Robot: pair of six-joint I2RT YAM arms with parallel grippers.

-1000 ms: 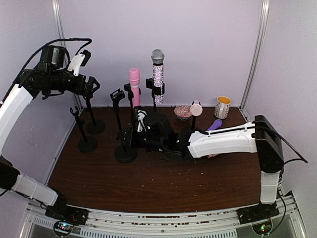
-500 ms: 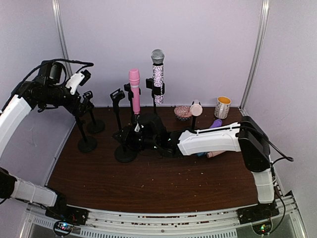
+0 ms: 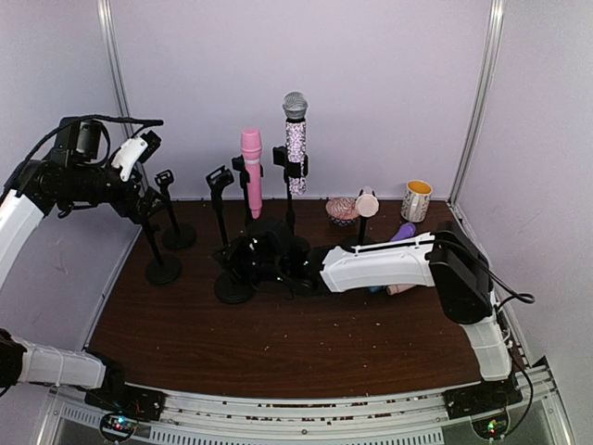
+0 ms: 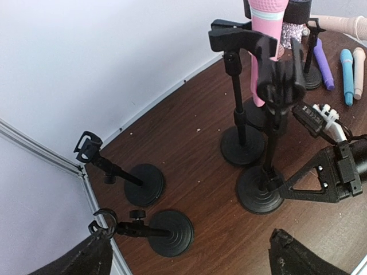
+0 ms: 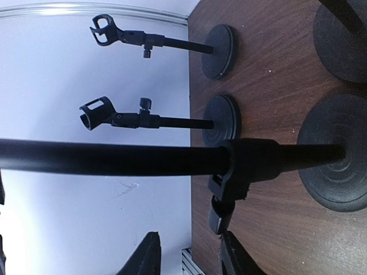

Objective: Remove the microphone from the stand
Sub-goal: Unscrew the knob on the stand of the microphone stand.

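- Pink mic (image 3: 251, 167) is clipped upright in its stand, at the back of the desk (image 3: 278, 343).
- Right hand (image 5: 186, 252), narrowly parted and empty, is low in front of the mic, by an empty stand (image 5: 114, 157).
- Left hand (image 4: 192, 246), wide, hangs left of the mic.
- Glitter mic (image 3: 296, 148) is just right of it.

Two stands (image 3: 163, 271) stood at the left of the table (image 3: 278, 352); microphones (image 3: 251, 171) stood clipped upright mid-back, a mug (image 3: 417, 199) at back right
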